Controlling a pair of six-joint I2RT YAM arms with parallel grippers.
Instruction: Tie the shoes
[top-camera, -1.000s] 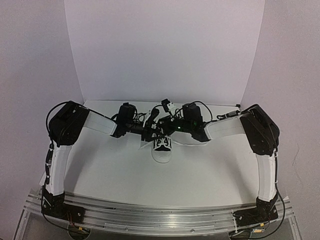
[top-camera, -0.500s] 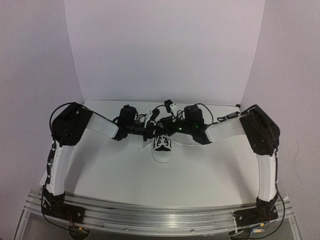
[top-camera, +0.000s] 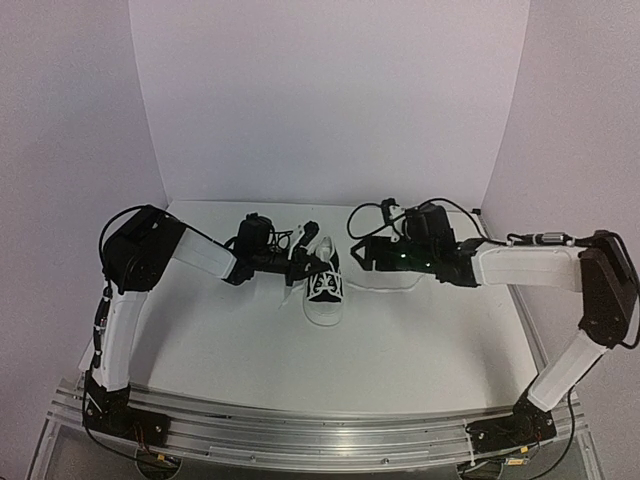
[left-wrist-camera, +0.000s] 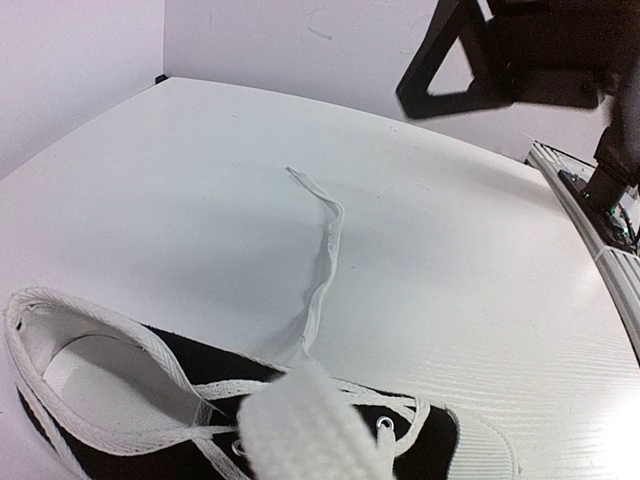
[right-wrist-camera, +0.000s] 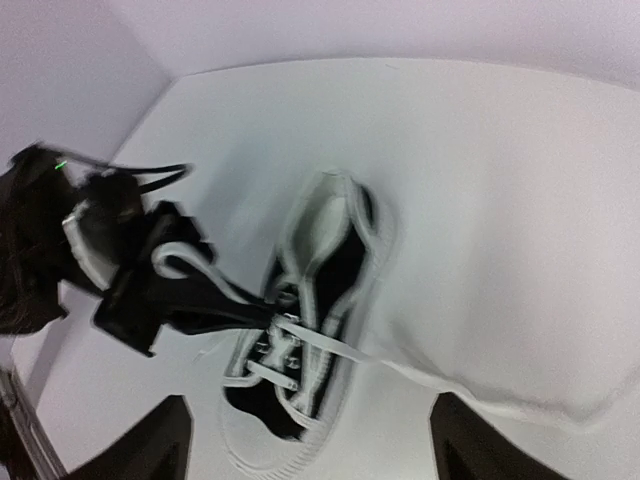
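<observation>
On the white table (top-camera: 420, 340), the left gripper (top-camera: 298, 265) is pinched closed on a white lace (left-wrist-camera: 300, 425) of the black sneaker (top-camera: 324, 290), which lies mid-table. Just right of it, the right gripper (top-camera: 362, 250) hovers, jaws wide, empty.

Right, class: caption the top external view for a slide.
Left gripper shut on the white lace of the black sneaker; right gripper open beside it.

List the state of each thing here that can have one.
sneaker, upright on its sole, laces untied.
left gripper, shut on the held lace.
held lace, lifted off the sneaker.
loose lace, lying slack on the table.
right gripper, open, empty, apart from the sneaker.
</observation>
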